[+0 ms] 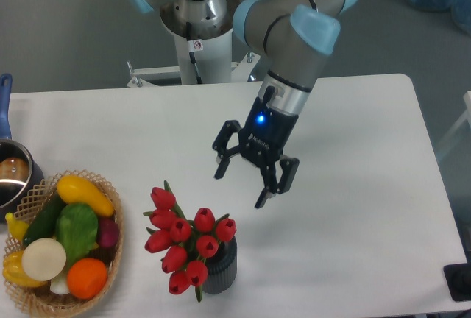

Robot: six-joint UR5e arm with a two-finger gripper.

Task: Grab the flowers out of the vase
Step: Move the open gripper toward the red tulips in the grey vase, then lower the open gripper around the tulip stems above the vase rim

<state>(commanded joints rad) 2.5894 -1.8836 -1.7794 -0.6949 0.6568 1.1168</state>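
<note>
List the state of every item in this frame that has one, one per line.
tool: open, empty, above the table, apart from the flowers
flowers: in the vase, leaning left, not gripped
vase: upright on the table
basket: full of fruit and vegetables
pot: at the left edge, uncovered

One fixed camera looks down across the table [353,112].

I can see only the lower right side of the vase [223,268]; the flowers [184,238] cover its mouth and left wall. Left of the basket [110,259], the pot [13,178] is cut by the frame edge, its contents too blurred to name. The basket's own left rim is just inside the frame.
</note>
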